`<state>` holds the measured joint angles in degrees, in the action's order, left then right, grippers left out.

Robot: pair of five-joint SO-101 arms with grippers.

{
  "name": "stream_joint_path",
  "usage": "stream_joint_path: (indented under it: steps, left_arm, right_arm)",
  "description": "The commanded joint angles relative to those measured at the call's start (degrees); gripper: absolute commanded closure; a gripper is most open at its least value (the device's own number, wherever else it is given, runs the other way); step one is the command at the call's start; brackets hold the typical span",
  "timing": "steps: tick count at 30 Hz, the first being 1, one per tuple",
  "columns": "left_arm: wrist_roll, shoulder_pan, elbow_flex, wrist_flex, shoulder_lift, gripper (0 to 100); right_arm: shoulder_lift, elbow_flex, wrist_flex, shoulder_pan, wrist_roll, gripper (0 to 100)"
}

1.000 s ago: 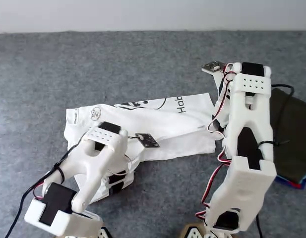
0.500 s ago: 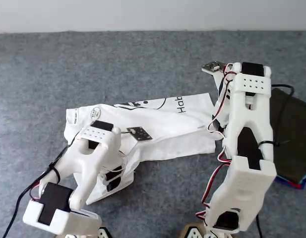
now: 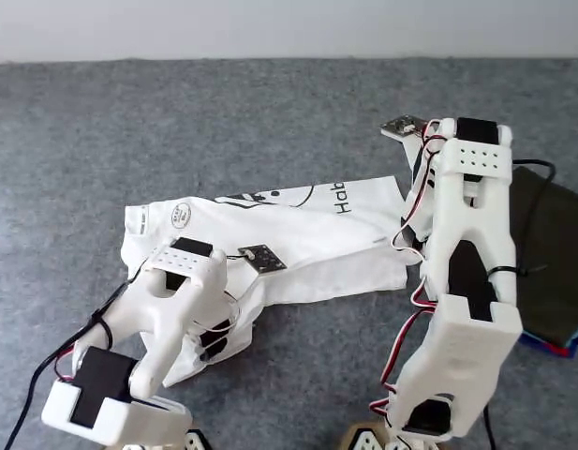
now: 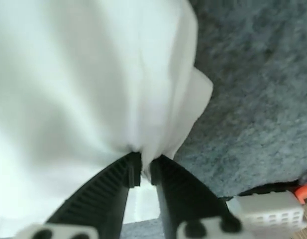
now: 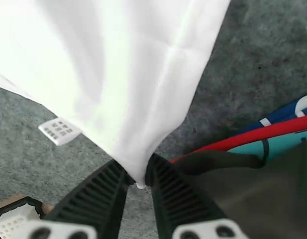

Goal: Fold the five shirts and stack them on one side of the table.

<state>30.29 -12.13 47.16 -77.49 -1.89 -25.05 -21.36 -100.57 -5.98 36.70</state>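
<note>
Pinching the near left part of the white shirt (image 3: 298,234), the left gripper (image 4: 141,167) is clenched on a bunched fold of cloth, jaws nearly together. Above it the left arm (image 3: 167,319) sits low over that rumpled end. White shirt lies partly spread across the middle of the grey counter (image 3: 270,112), print facing up, left end crumpled, right end flatter. At the shirt's right edge the right gripper (image 5: 138,177) is grasping cloth gathered to a point between its jaws; the right arm (image 3: 466,272) stands over that edge. Far right, folded stack at the counter edge: dark shirt (image 3: 551,244) on top, red and blue shirts (image 5: 277,132) showing underneath. Cannot tell if the stack touches the white shirt.
</note>
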Motion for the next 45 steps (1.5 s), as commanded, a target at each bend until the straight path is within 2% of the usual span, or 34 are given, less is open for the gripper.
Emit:
stream_joint_path:
  steps: [1,12,17,21,31,39,45]
  left_arm:
    - [-0.5,0.6,-2.0,-1.9,-0.7,98]
    - [-0.5,0.6,-7.6,-5.8,-0.3,98]
    - [-0.8,0.7,-6.3,-4.4,-0.1,88]
    - [-1.5,1.9,-5.8,-1.8,-0.1,88]
    - [-1.1,2.5,-4.2,-1.8,-0.1,88]
    - [-1.1,2.3,-4.3,-1.8,-0.1,98]
    - [-1.1,2.5,-7.0,-4.7,-0.7,99]
  right_arm:
    - [1.0,-0.4,-2.2,-0.7,-0.3,98.8]
    - [1.0,-0.4,-2.3,-0.7,-0.4,98.8]
    - [1.0,-0.4,-2.3,-0.7,-0.4,98.8]
    - [0.9,-0.4,-2.3,-0.8,-0.3,98.8]
    - [0.7,-0.4,-2.2,-0.8,-0.2,98.8]
    - [0.7,-0.4,-2.2,-0.8,-0.2,98.8]
    - [1.2,-0.6,-2.2,-0.8,-0.2,98.8]
